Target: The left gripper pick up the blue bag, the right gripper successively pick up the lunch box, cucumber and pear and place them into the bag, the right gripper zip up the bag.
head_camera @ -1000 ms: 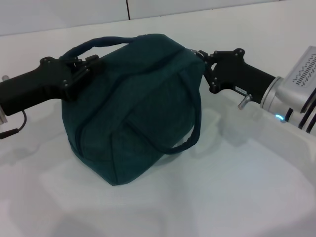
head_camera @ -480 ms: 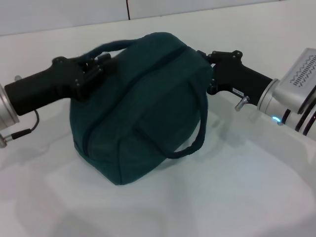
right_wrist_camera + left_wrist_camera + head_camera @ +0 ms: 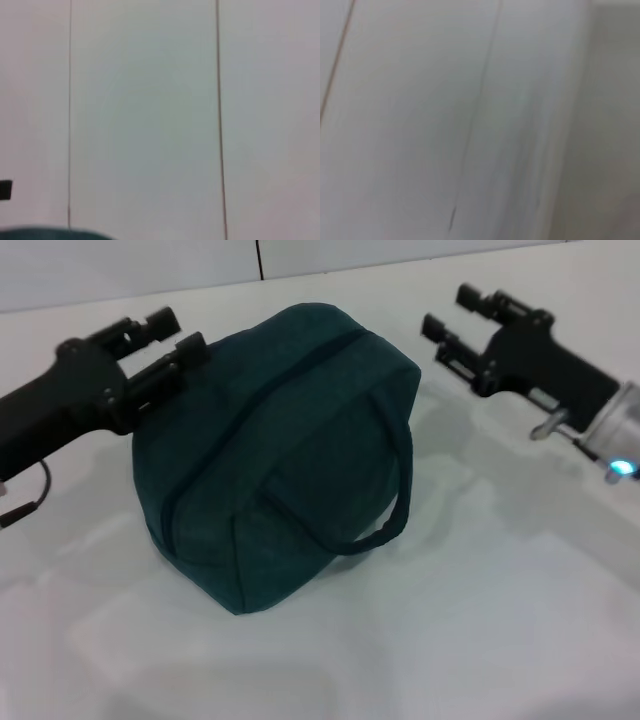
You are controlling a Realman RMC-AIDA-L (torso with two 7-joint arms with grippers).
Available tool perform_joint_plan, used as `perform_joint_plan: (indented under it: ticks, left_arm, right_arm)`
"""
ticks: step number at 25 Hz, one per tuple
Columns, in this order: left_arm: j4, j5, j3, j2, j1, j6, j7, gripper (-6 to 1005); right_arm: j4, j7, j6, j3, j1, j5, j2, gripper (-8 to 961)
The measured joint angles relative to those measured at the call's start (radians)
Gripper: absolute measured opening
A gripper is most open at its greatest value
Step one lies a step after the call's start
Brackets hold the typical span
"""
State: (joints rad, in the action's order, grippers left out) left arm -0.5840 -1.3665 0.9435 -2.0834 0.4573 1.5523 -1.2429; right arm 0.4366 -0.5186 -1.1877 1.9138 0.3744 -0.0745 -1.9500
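Head view: blue bag (image 3: 275, 455) sits zipped on the white table (image 3: 480, 640), one handle drooping | left gripper (image 3: 172, 338) has let go, fingers apart, beside bag's top | right gripper (image 3: 452, 322) pulled away, fingers spread, holding nothing

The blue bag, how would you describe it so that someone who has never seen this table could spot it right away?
Look at the white table: in the middle sits the blue bag, a bulky dark teal fabric shape. It stands between the left gripper and the right gripper, both open and clear of it. Unlike those hard black tools, it is soft, with a zipper line across its top and a cord handle looping down its front.
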Motion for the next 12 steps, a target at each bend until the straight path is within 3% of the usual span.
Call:
perform_joint_plan:
  ticks: [3, 8, 10, 12]
  left_arm:
    - [-0.01, 0.007, 0.007, 0.005, -0.009, 0.072, 0.033, 467]
    - [-0.069, -0.129, 0.014, 0.018, -0.009, 0.153, 0.029, 617]
    - [-0.103, -0.186, 0.014, 0.02, -0.006, 0.167, 0.005, 677]
    - [-0.131, -0.238, 0.015, 0.021, -0.004, 0.176, -0.026, 714]
  right_arm:
    - [0.045, -0.138, -0.065, -0.005, -0.015, -0.091, 0.059, 482]
    - [0.196, -0.467, -0.193, -0.069, -0.01, -0.436, 0.189, 537]
    - [0.26, -0.602, -0.251, -0.159, -0.007, -0.615, 0.211, 535]
    - [0.319, -0.703, -0.311, -0.265, -0.006, -0.774, 0.208, 534]
